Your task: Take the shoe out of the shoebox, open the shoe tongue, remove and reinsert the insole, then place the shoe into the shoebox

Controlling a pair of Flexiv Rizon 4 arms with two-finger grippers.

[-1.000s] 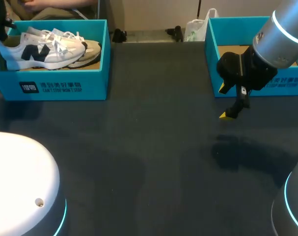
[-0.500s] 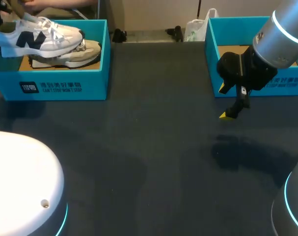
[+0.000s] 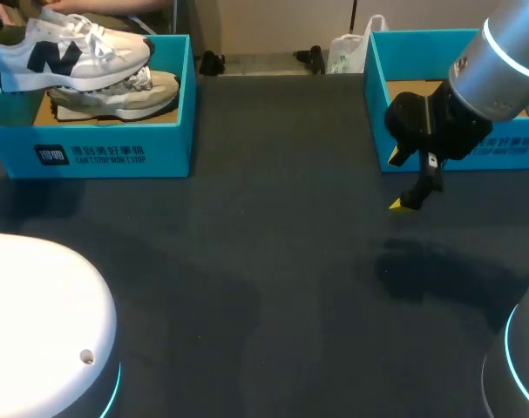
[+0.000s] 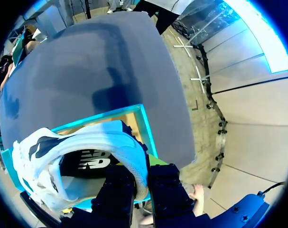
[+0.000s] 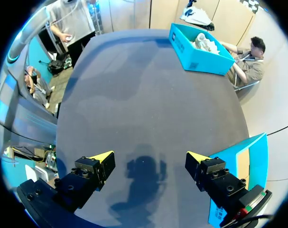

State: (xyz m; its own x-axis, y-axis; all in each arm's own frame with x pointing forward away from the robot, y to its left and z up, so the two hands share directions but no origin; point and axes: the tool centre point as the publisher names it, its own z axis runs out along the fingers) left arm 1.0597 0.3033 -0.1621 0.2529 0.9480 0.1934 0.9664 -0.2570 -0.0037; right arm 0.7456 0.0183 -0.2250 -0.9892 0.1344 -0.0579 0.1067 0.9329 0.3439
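Shoe point(image 3: 68, 54), white, hangs over the shoebox point(image 3: 107, 152) in the head view, above a second shoe point(image 3: 138, 94) lying inside. From the left wrist, the left gripper point(image 4: 143, 183) pinches its heel collar. From the right wrist, the right gripper point(image 5: 149, 157) is spread wide over the table point(image 5: 148, 95).

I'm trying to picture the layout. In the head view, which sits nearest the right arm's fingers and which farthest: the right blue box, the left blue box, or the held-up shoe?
From the right arm's fingers:
1. Right blue box, just behind them on the right side.
2. Left blue box, across the table at the far left.
3. Held-up shoe, above that box's far end, gripped by the left arm's fingers.
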